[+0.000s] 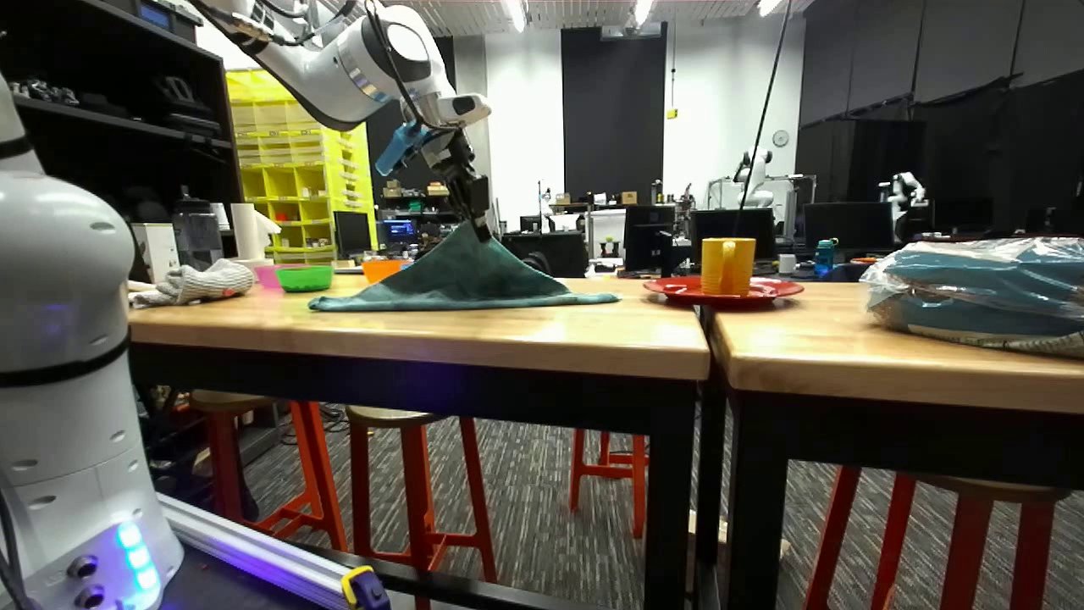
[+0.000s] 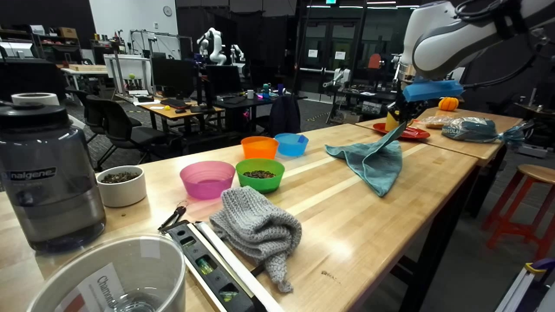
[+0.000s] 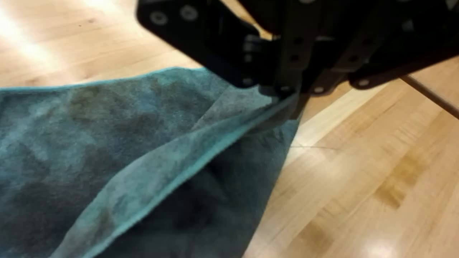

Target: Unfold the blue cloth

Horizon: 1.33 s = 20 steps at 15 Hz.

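The long wooden worktop (image 2: 347, 225) runs through both exterior views, a second worktop (image 1: 813, 326) standing end to end with it across a narrow gap. The white arm (image 1: 373, 72) reaches down over the first of these. The blue cloth (image 1: 483, 275) is on that same worktop, its lower edges spread over the wood while one portion climbs to a peak; in an exterior view it looks like a low tent. In the wrist view one of its edges turns over in a long fold, and the fabric shows darker patches. A bulky blue bundle (image 1: 982, 292) in clear plastic sits on the second worktop, well apart from the blue cloth. The red plate (image 1: 775, 291) lies near the gap, and toward the opposite end of the first worktop the grey knitted cloth (image 2: 260, 225) sits in a loose heap, with the dark bottle (image 2: 47, 182) upright at that end too. Black and slanting downward, the pincer (image 3: 287, 95) grips the blue cloth at the top of its peak. The pink bowl (image 2: 207, 188), green bowl (image 2: 260, 186), orange bowl (image 2: 259, 151) and blue bowl (image 2: 289, 148) stand close together near the knitted cloth. The yellow mug (image 1: 727, 267) stands upright on the plate.
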### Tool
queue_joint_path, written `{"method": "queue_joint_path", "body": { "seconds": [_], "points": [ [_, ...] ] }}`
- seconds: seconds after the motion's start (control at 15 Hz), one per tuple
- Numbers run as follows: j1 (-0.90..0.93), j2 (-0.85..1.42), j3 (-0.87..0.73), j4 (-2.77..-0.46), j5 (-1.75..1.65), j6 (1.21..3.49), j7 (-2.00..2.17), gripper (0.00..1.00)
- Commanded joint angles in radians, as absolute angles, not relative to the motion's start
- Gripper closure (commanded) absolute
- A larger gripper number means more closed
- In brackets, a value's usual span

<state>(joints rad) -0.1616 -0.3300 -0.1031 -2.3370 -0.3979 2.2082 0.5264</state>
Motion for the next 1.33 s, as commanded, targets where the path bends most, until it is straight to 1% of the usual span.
{"method": "queue_joint_path", "body": {
  "seconds": [0.0, 0.53, 1.27],
  "points": [
    [-0.204, -0.469, -0.102, -2.433, -0.347, 2.172, 0.462, 1.0],
    [-0.27, -0.614, -0.122, -2.506, -0.288, 2.081, 0.357, 1.0],
    [-0.328, -0.72, -0.143, -2.536, -0.313, 1.981, 0.293, 1.0]
  ]
}}
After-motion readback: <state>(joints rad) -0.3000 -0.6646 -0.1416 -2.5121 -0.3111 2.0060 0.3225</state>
